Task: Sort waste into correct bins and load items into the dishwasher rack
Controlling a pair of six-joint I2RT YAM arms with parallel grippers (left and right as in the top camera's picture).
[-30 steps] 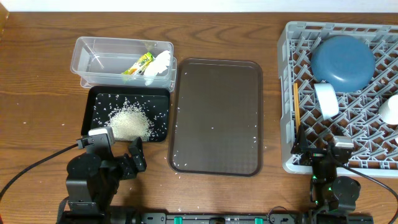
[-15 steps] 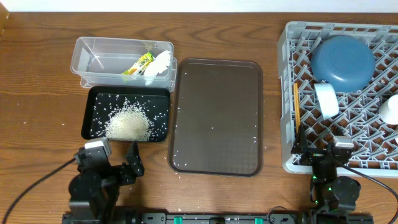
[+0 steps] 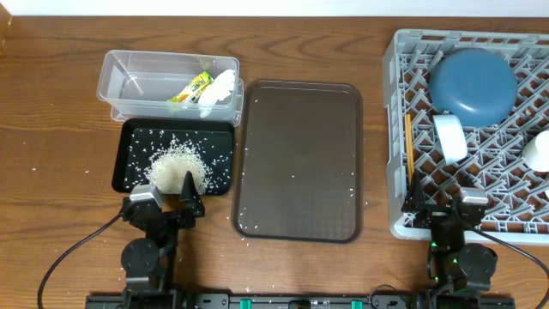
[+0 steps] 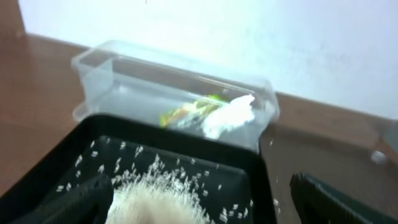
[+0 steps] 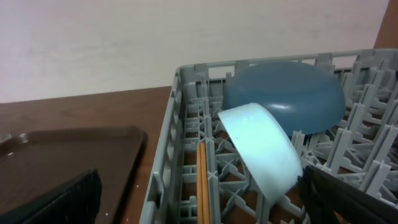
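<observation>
1. The rice heap (image 3: 177, 169) lies in the black tray (image 3: 225, 129), with the wrapper (image 3: 196, 86) and napkin (image 3: 221, 86) in the clear tub (image 3: 171, 57), apparently sorted by kind
2. The plate (image 3: 473, 83) and bowl (image 3: 449, 137) lean among the rack (image 3: 396, 103) pegs, probably for draining, and the chopsticks (image 3: 408, 142) lie beside its wall
3. The left gripper (image 3: 168, 202) and right gripper (image 3: 442, 206) are spread wide and hold nothing

One camera hangs above the wooden table (image 3: 51, 129) and looks straight down. It takes in everything from the clear plastic rectangular tub (image 3: 120, 86) on the left to the large light-grey plastic rack (image 3: 396, 129) on the right.

The left wrist camera sits low and close, facing the far white wall (image 4: 249, 37). It looks across the shallow black rectangular tray (image 4: 56, 162) to the tub (image 4: 124, 93). The overhead view shows both as well.

The right wrist camera is equally low and faces the same way, over the rack (image 5: 180, 124). The brown serving tray (image 5: 56, 162) lies at its left edge and also appears from above.
</observation>
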